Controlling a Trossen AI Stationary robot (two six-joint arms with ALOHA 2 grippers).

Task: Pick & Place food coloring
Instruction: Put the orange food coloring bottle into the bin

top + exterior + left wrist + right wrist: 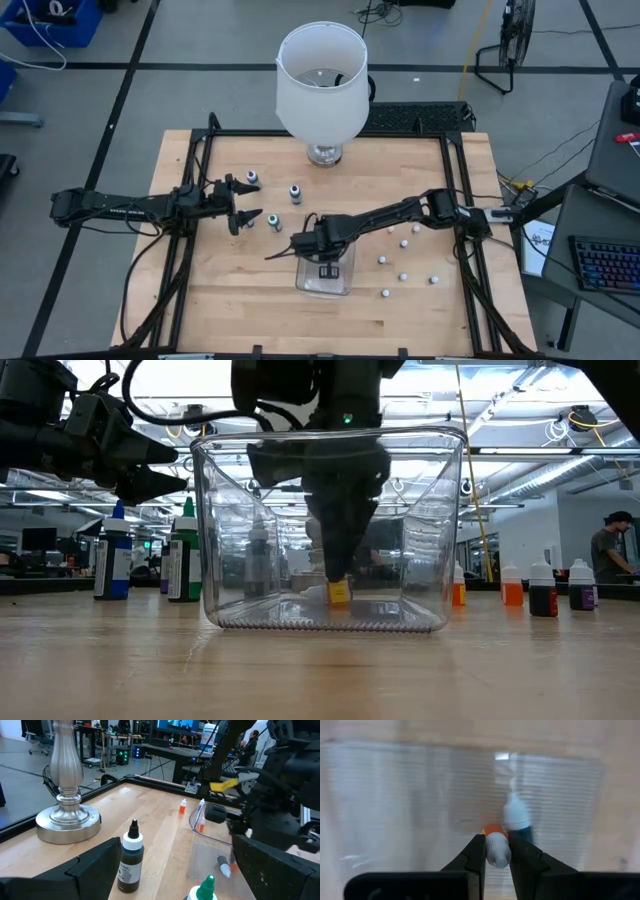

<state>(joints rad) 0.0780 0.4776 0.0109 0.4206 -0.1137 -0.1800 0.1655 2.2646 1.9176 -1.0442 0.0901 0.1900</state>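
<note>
My right gripper reaches down into the clear plastic tray, shut on a small orange food coloring bottle with a white cap. A second bottle, with a dark teal body, lies on the tray floor beside it. My left gripper is open and empty above the table's left part. Four bottles stand on their bases near it: a dark one, a green-capped one and two others. My right gripper pinches the orange bottle's white cap end between its two fingers. The fingers come from above, pointing down into the tray. The orange body hangs below the fingertips, close over the tray floor. I cannot tell whether it touches the floor.
A lamp with a white shade and a metal base stands at the table's far middle. Several white-capped bottles stand scattered on the table to the right of the tray. A person shows in the room behind.
</note>
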